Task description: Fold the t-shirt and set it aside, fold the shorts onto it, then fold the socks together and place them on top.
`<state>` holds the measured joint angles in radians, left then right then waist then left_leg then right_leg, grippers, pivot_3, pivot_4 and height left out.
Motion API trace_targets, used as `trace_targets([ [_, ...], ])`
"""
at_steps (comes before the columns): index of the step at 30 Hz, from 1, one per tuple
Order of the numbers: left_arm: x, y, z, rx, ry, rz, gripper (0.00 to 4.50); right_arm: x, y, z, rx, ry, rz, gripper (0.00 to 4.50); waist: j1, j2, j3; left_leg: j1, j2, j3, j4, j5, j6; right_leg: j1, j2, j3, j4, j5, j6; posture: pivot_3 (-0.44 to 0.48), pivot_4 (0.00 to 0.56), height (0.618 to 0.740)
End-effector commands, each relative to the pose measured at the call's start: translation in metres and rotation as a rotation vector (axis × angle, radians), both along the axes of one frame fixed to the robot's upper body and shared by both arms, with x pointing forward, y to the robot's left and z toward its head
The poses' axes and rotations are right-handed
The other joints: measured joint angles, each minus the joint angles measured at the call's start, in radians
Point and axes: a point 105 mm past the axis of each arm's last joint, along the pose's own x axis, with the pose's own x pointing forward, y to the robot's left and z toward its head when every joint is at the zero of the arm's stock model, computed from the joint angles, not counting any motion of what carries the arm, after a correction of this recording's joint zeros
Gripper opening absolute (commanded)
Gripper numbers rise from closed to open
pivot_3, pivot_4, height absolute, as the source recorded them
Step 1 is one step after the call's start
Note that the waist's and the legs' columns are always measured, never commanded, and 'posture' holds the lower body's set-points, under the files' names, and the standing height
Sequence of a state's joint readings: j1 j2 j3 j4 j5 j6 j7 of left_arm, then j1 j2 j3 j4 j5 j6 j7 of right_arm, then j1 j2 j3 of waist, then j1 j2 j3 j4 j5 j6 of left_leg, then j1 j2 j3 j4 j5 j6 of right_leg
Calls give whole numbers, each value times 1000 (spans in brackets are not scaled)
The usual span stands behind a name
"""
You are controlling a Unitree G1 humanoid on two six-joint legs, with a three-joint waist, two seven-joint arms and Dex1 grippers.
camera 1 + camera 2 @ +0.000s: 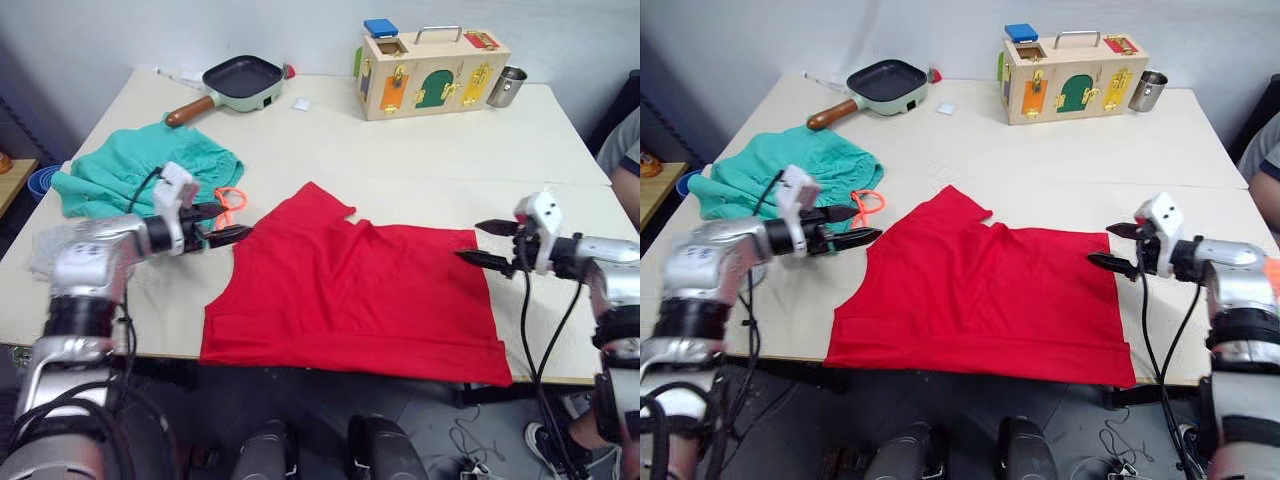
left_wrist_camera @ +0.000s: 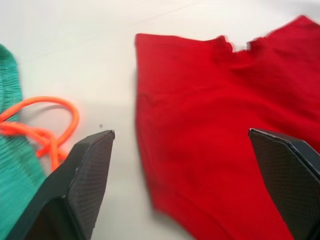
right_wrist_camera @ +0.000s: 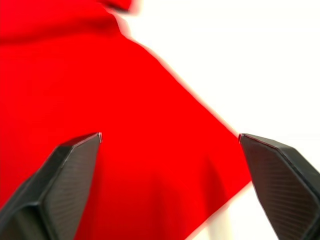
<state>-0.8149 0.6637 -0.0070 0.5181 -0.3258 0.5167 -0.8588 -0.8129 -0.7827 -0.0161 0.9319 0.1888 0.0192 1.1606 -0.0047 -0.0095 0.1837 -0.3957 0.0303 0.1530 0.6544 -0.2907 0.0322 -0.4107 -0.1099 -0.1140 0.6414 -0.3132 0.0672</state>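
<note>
— Both grippers first: how do they stand?

— Left gripper (image 1: 222,224) hovers at the t-shirt's (image 1: 360,295) left edge, its two black fingers (image 2: 87,175) spread wide and holding nothing. Right gripper (image 1: 486,243) sits at the opposite edge of the red cloth, by its upper right corner, jaws likewise gaping and empty.

— And the t-shirt itself?

— It lies flat on the near half of the table (image 1: 420,150), partly folded, with one corner poking up toward the back. One long side runs along the table's front edge.

— Where are the shorts?

— The shorts (image 1: 140,170) lie crumpled at the table's left side, behind the left gripper. Their orange drawstring (image 1: 230,199) loops out onto the bare tabletop between the teal fabric and the red shirt, just beside the left fingers.

— Anything else on the table?

— At the back, a small green frying pan (image 1: 240,82) with a wooden handle, a wooden latch box (image 1: 432,73) with coloured doors, and a metal cup (image 1: 507,86) just beside the box. A person's sleeve (image 1: 622,150) shows at the right edge.
</note>
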Motion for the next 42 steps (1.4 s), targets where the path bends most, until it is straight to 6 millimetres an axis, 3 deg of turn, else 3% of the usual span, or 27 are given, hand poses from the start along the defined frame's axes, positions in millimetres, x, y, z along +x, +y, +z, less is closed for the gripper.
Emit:
trace_targets([
  [1,21,2,-1,50,-16,60,4494,15,-5,3,-51,-26,-82,4500,-4,0,0,-4,0,0,2,0,0,-3,1,-1,1,0,0,0,150,740],
  [10,41,-16,-27,152,58,74,4494,35,-3,8,-77,-5,-200,4500,-24,-1,0,-9,0,0,9,2,3,-5,0,-3,5,2,4,0,150,740],
  [18,44,-21,-36,150,91,93,4494,34,3,-5,-37,113,-209,4500,-23,-1,0,-9,0,-2,10,2,3,-5,-1,0,6,2,4,0,150,740],
  [21,41,-21,-42,157,124,71,3919,35,3,-9,-13,158,-238,3912,-24,-1,0,-9,0,-2,11,2,3,-4,-1,0,7,2,4,0,150,740],
  [32,41,-21,-42,120,105,78,457,37,2,2,7,100,-241,31,-25,-1,0,-8,0,-2,11,2,3,-4,-1,0,7,2,4,0,150,740],
  [34,41,-21,-40,100,92,78,29,37,0,5,17,86,-241,0,-26,-1,0,-8,0,-2,11,2,3,-4,-1,0,7,2,4,0,150,740],
  [42,39,-17,-31,-2,64,73,29,35,-4,15,76,60,-235,0,-26,-1,0,-8,0,-2,11,2,3,-4,-1,0,7,2,4,0,150,740],
])
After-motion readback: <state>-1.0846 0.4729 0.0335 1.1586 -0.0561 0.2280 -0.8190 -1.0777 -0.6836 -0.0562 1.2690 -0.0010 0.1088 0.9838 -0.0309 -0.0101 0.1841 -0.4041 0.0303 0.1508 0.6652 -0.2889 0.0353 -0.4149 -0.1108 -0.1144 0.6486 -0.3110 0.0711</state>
